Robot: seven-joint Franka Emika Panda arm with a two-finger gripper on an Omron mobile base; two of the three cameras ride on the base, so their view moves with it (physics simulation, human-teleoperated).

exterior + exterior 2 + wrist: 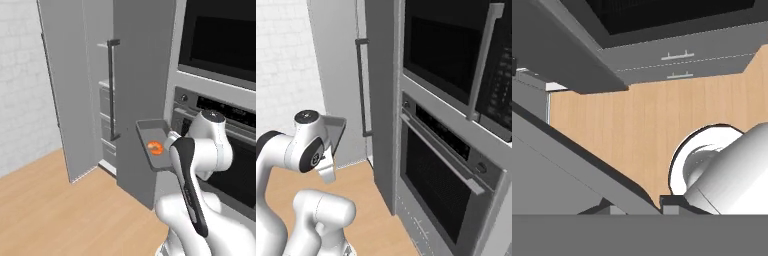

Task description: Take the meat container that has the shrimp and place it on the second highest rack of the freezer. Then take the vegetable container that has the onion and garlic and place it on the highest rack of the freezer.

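A shallow grey meat container [150, 136] hangs in the air, roughly level, with an orange shrimp [155, 148] inside it. My gripper [170, 142] is shut on its right rim, just in front of the closed grey fridge door [142, 75]. In the right base view the container [336, 128] pokes out behind my wrist. In the hand view its grey wall [562, 160] slants across the lower left, clamped at my gripper [639, 205]. Freezer racks [106, 114] show in the gap to the left of the container. The vegetable container is out of view.
The freezer door [70, 90] stands swung open to the left. A dark vertical handle [112, 90] runs down the closed door's edge. A wall oven [446, 165] and microwave [456, 55] stand to the right. Wood floor [60, 200] lies below.
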